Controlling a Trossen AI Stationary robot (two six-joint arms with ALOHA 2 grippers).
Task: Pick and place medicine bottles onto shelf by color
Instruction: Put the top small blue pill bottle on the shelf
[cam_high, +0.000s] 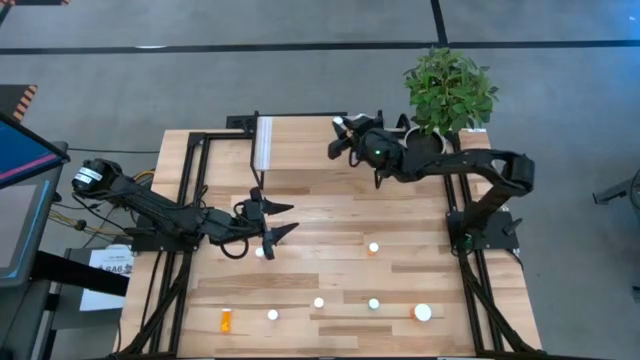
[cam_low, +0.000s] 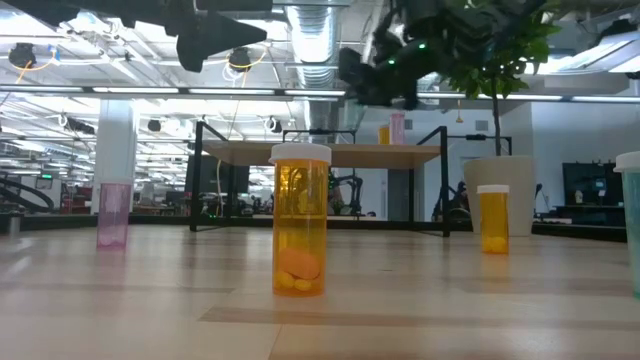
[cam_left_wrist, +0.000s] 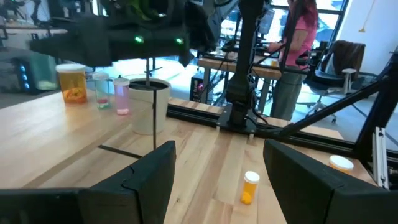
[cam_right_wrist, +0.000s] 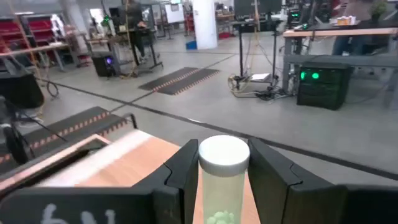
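The left gripper (cam_high: 283, 221) hangs above the middle of the wooden table (cam_high: 330, 190), fingers spread with nothing between them. One white-capped bottle (cam_high: 260, 252) stands on the table just beside the base of the lower finger. In the left wrist view the two dark fingers (cam_left_wrist: 149, 177) frame an orange bottle (cam_left_wrist: 249, 187) standing farther out on the table, apart from both fingers.

Along the near table edge, left to right: an orange bottle lying on its side (cam_high: 225, 320), three small white-capped bottles (cam_high: 272, 314) (cam_high: 319, 302) (cam_high: 374, 303), and a larger white-capped bottle (cam_high: 423, 313). Another orange bottle (cam_high: 373, 248) stands mid-table.

The shelf (cam_high: 300, 155) sits at the far side of the table, its white strip (cam_high: 264, 143) at the left end. In the low view an orange and a pink bottle (cam_low: 397, 128) stand on it.

The right gripper (cam_high: 340, 137) is raised over the shelf, fingers pinching a clear bottle with green pills (cam_right_wrist: 222, 180); the bottle stands upright between both fingers, white cap level with the fingertips. A potted plant (cam_high: 448, 90) stands behind this arm.
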